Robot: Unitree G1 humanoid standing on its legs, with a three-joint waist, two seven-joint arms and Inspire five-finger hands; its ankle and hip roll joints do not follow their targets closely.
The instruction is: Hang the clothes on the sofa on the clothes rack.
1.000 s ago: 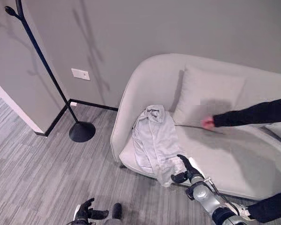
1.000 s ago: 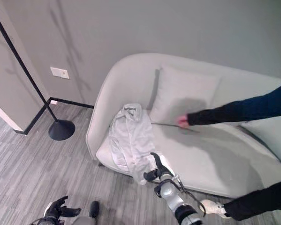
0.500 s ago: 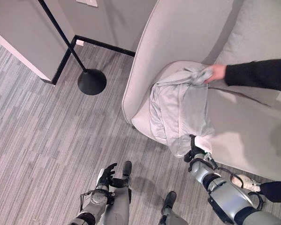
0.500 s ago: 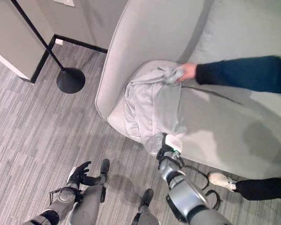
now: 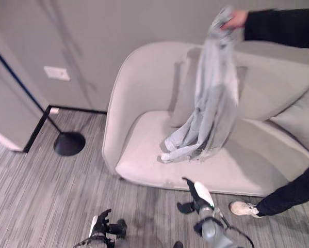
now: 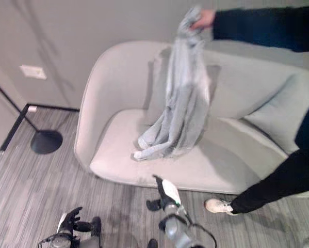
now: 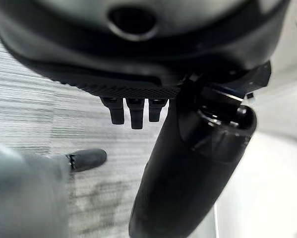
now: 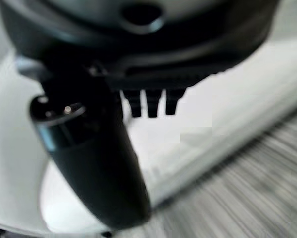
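Left eye view had a person's hand (image 5: pixel 235 19) up high, far above and beyond the right hand (image 5: pixel 198 198), pinching a pale grey garment (image 5: pixel 211 98) by its top end. The garment hung down in a long bunch in front of the sofa (image 5: pixel 144 155) back, and its lower end trailed on the seat cushion, just beyond the right hand. Neither robot hand touched it.

The right hand sat low in front of the sofa's front edge, with the white cover on its back and the black fingers pointing up toward the seat. Its own wrist view showed the fingers (image 8: pixel 147 103) as short stubs and the thumb sticking out, all relaxed, with nothing between them, just the pale sofa seat past them. So it was open and empty.

The left hand (image 5: pixel 100 228) was down over the grey striped floor (image 5: pixel 35 201), off to the left of the right hand and well apart from the sofa. Its wrist view showed the same thing: the fingers (image 7: pixel 134 111) loose, the thumb out, nothing held, floor past them.

The rack (image 5: pixel 51 124) stood well off beyond the left hand, by the wall. It had a thin dark pole leaning up out of view and a round black base (image 5: pixel 69 143) on the floor just beside the sofa's left arm. A cushion (image 5: pixel 293 121) leaned on the sofa back to the right of the hanging garment. The person's dark trouser leg and a pale shoe (image 5: pixel 242 208) were just right of the right hand.
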